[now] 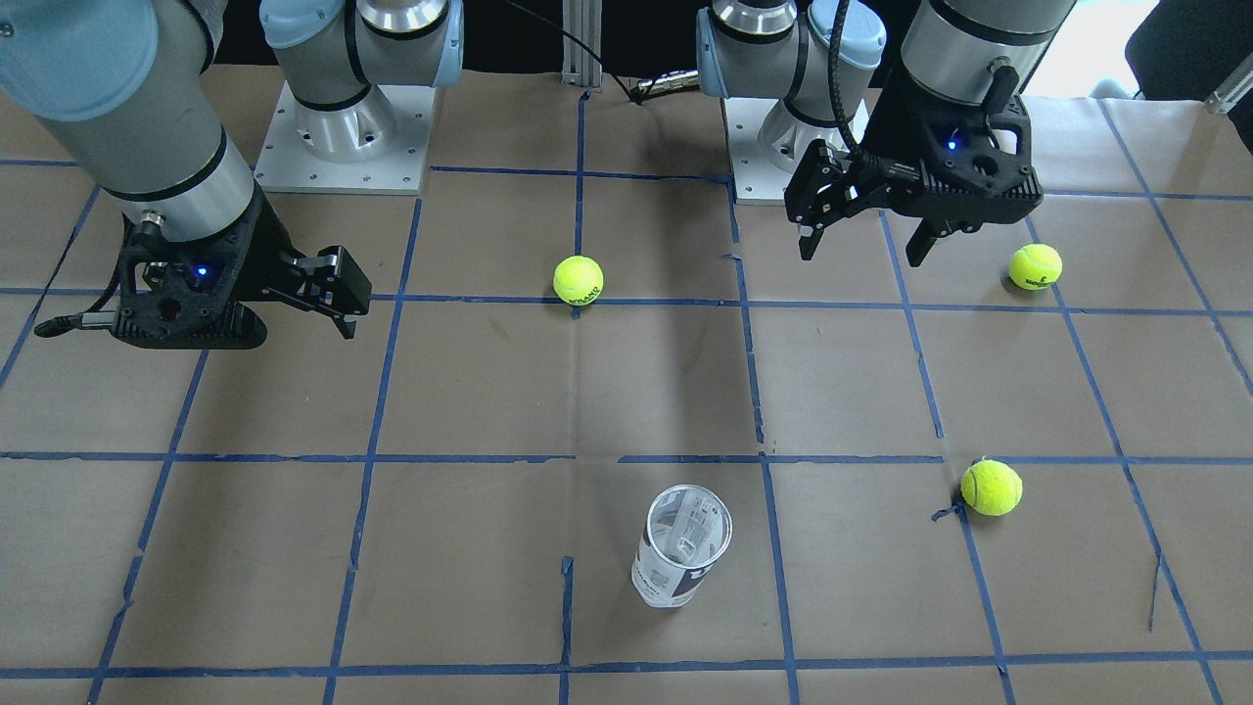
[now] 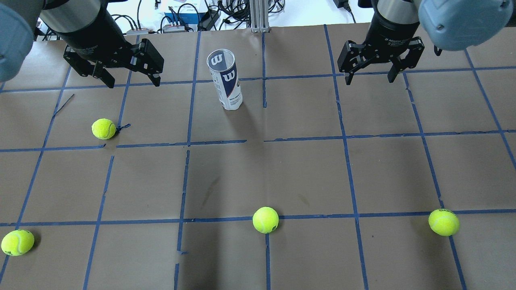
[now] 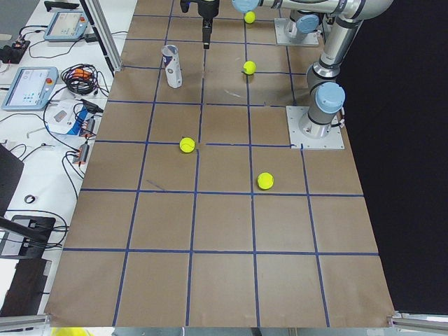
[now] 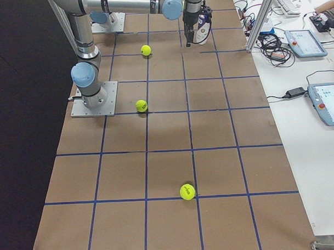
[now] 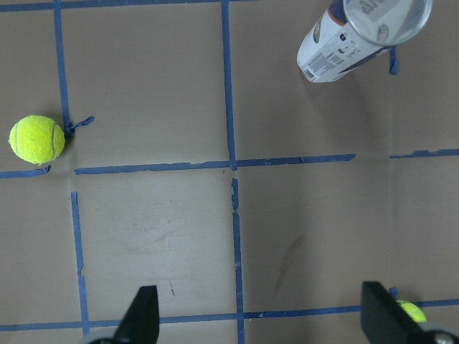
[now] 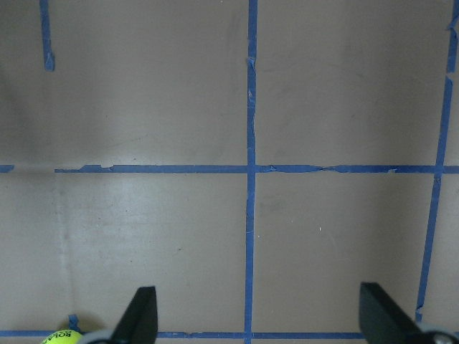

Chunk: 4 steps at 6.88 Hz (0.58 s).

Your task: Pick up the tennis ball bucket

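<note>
Shows the can (image 2: 226,82) standing upright on the desk (image 2: 306,177), open mouth up. Places it between the two claws, touching neither, nearer the left claw (image 2: 133,82) than the right claw (image 2: 369,80). Finds both claws spread wide and empty, hanging above the desk. From the left wrist, catches the can far ahead, off to the upper right.

The brown-paper worktop (image 2: 306,173), gridded with blue tape (image 2: 306,138), carries the upright tennis ball bucket (image 2: 226,80) and four scattered tennis balls (image 2: 103,129) (image 2: 265,220) (image 2: 444,222) (image 2: 17,242), all well apart from it.
</note>
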Motion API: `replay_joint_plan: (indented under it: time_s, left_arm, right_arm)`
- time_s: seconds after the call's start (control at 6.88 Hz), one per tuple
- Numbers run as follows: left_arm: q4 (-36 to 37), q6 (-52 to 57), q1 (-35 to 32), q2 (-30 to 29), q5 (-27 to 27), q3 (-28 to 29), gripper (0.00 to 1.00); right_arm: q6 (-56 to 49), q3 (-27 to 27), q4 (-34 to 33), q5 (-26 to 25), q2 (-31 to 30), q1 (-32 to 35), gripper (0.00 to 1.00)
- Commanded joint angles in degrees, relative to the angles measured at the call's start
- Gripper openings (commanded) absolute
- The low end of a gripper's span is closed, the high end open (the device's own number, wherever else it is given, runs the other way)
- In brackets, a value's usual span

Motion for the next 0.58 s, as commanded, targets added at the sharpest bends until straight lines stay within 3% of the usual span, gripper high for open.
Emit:
replay_joint_plan:
  time_s: [0.0, 0.44]
  left_arm:
    - [0.0, 0.1, 0.0, 0.1, -0.1, 0.0, 1.00]
    - [0.1, 0.1, 0.0, -0.1, -0.3, 0.1, 1.00]
  right_arm:
    - [-0.2, -0.2, 0.0, -0.4, -0.2, -0.1, 1.00]
    - [0.0, 0.5, 0.1, -0.2, -0.2, 0.1, 1.00]
